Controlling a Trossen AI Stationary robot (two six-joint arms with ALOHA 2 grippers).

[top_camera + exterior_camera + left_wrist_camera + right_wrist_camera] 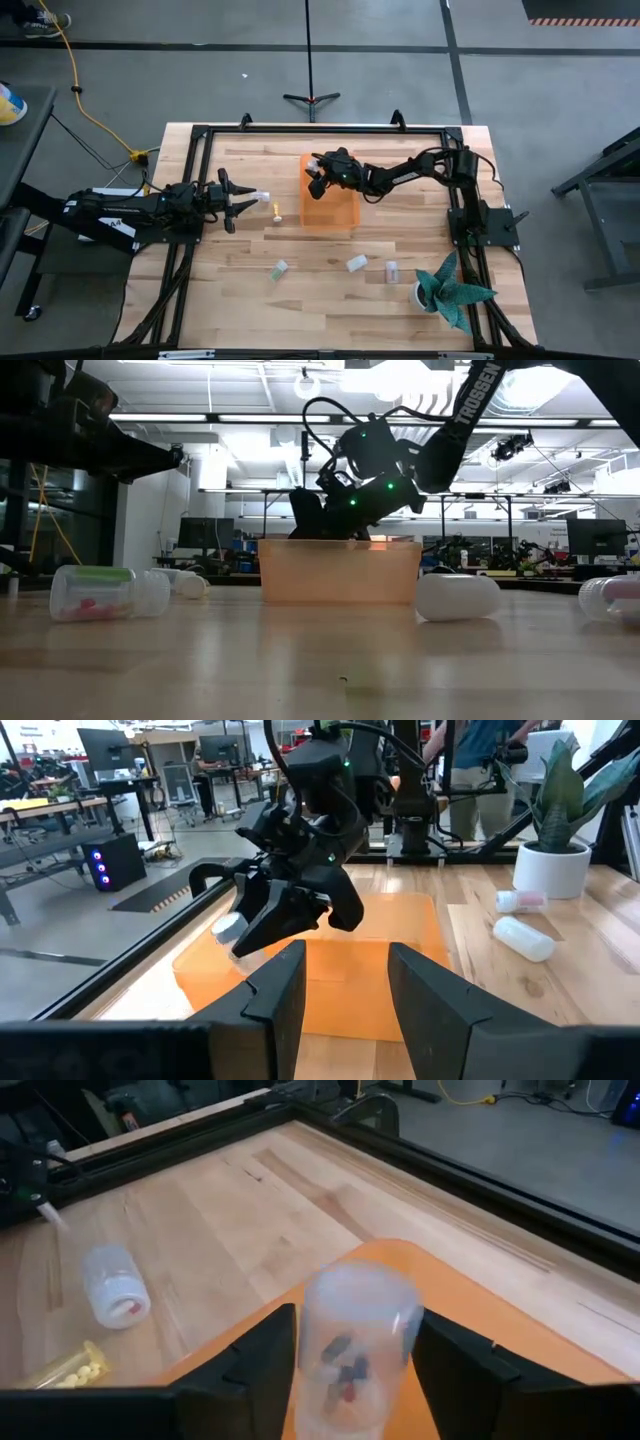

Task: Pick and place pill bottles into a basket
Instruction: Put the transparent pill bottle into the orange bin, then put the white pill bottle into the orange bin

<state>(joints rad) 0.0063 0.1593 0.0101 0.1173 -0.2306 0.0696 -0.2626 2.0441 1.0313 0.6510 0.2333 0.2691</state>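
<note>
The right gripper hangs over the basket, at the tray's 11 o'clock corner, with its fingers clamped on a clear pill bottle. The right wrist view shows that bottle upright between the two dark fingers, small dark and red pills inside, the orange floor directly beneath it. From the left wrist view the same bottle looks to sit very close to the basket's far rim, so the drop point is near an edge, not the middle.

The left gripper waits at 9 o'clock on the table, fingers apart and pointed toward the basket. Just off its tips lies a white-capped bottle, and an amber bottle lies between that and the tray. Three more lie along 6 o'clock: a pale green one, a white one and another near the potted plant.

The main risk, as I judge it, is release so close to the corner: the walls are low and the bottle is round, so it could strike the rim, tip outward, or roll off across the wood. A drop from height could also bounce it out. The two arms are near each other around 10 o'clock, so a left reach made now could cross the right arm's path
</note>
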